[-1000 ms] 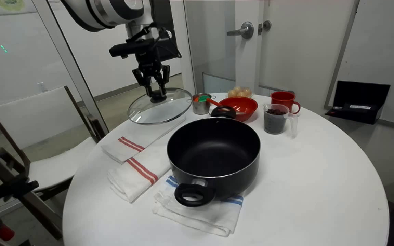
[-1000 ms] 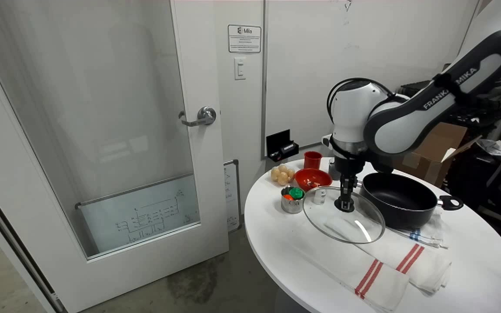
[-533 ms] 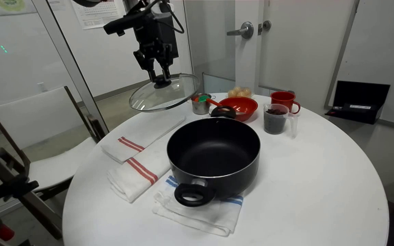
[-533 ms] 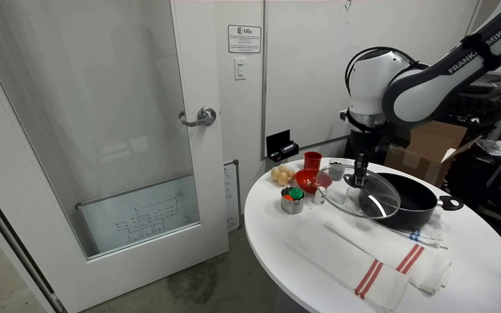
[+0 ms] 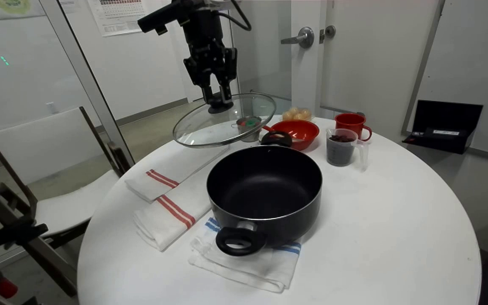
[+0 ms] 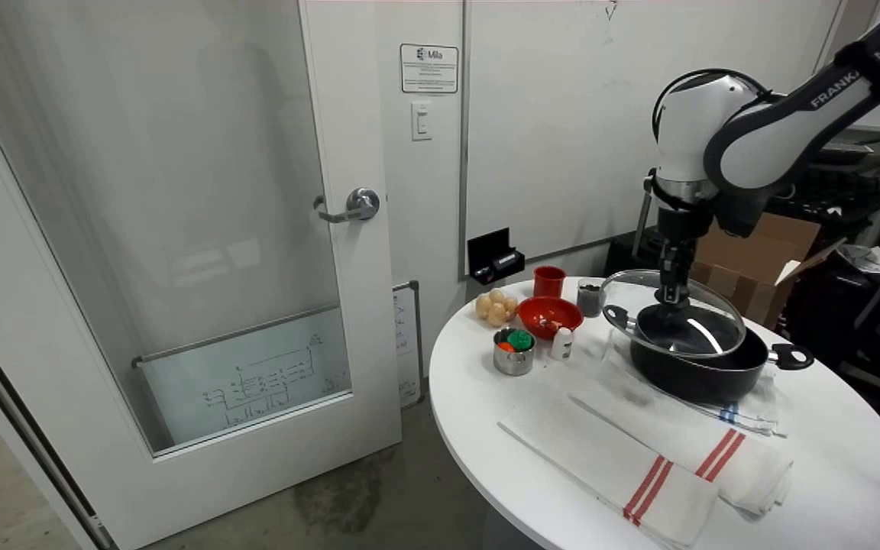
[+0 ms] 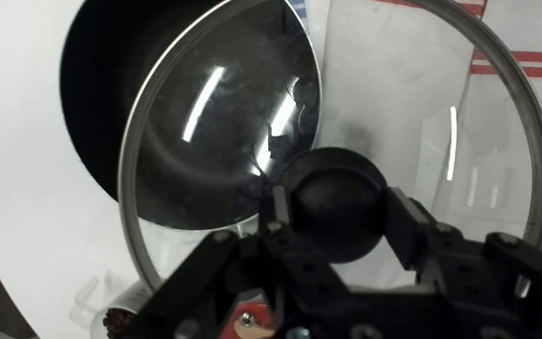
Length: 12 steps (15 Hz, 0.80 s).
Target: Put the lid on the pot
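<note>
Over the white surface, a black pincer pinches the round glass lid, wide black pot below still uncovered.

Lid, hung from tool, overlaps part of pot in wrist view — rest of mouth open. Ample room over desk on pot's side opp. red-striped towels. Obstacles nr. one pot handle — red bowl, wht. bottle & meas. cup.

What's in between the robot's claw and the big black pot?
The glass lid. In the wrist view, the gripper holds it by its black knob, and part of the pot shows through it.
</note>
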Each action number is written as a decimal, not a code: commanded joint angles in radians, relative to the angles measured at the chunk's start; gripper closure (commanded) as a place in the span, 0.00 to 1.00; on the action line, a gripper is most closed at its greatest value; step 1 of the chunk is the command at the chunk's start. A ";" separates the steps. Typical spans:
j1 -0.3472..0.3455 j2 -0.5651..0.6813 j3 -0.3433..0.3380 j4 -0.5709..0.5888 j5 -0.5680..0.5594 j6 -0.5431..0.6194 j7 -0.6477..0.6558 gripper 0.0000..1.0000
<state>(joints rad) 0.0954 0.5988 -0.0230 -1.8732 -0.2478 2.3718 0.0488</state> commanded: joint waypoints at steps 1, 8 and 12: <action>-0.046 -0.040 -0.018 -0.035 0.042 0.000 0.002 0.75; -0.120 0.005 -0.048 0.001 0.084 -0.006 -0.003 0.75; -0.137 0.043 -0.062 0.024 0.089 -0.015 -0.003 0.75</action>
<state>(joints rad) -0.0374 0.6214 -0.0752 -1.8810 -0.1764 2.3724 0.0487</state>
